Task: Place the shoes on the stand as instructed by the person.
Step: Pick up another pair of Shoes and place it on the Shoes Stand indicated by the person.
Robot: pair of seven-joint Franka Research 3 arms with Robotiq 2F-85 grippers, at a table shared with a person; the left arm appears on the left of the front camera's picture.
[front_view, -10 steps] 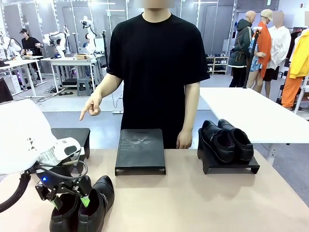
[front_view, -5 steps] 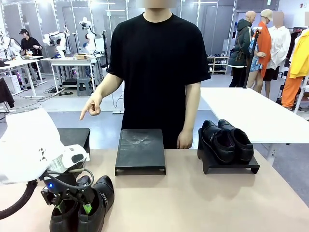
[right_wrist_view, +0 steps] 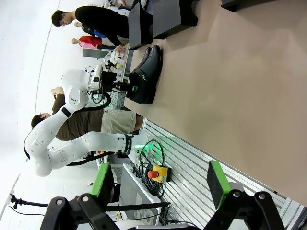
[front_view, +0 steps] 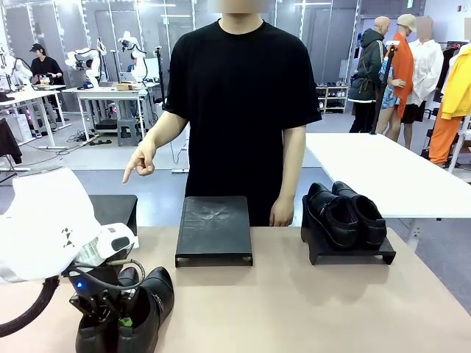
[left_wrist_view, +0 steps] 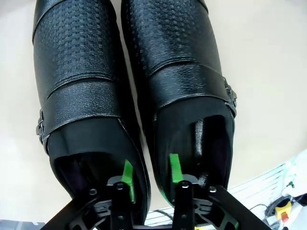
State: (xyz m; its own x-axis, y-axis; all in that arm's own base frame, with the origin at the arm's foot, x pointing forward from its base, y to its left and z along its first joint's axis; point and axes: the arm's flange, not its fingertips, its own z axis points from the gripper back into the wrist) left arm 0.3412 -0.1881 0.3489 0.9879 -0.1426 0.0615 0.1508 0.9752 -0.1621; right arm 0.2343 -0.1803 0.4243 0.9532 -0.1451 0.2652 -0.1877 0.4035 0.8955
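The left gripper (left_wrist_view: 150, 173) has its two green-padded fingers (left_wrist_view: 127, 178) dipped into the openings of the buckle-strapped pair of glossy black textured-leather shoes (left_wrist_view: 177, 72) — one finger in each shoe, clamped on the two adjoining inner walls between them. In the front view this gripper (front_view: 118, 312) is low over the heels, and the buckle-strapped pair (front_view: 147, 301) stands side by side on the tan table (front_view: 309, 309), near its front left corner, toes pointing towards the far side.

The right gripper (right_wrist_view: 158, 172) has its fingers wide apart with nothing between them; its view looks along the table to the white left arm (right_wrist_view: 72, 96) and the same shoes.

Along the table's far edge stand three low black stands. The left stand (front_view: 114, 209) is just behind the left arm, the middle stand (front_view: 214, 228) is a flat black platform, and the right stand (front_view: 353, 254) carries the plain pair of glossy black dress shoes (front_view: 346, 213), set side by side. Behind the middle stand is the person in a black T-shirt (front_view: 239, 95) — one hand (front_view: 137, 163) points an index finger down towards the left stand, and the other hand (front_view: 280, 212) hangs at the table's far edge.
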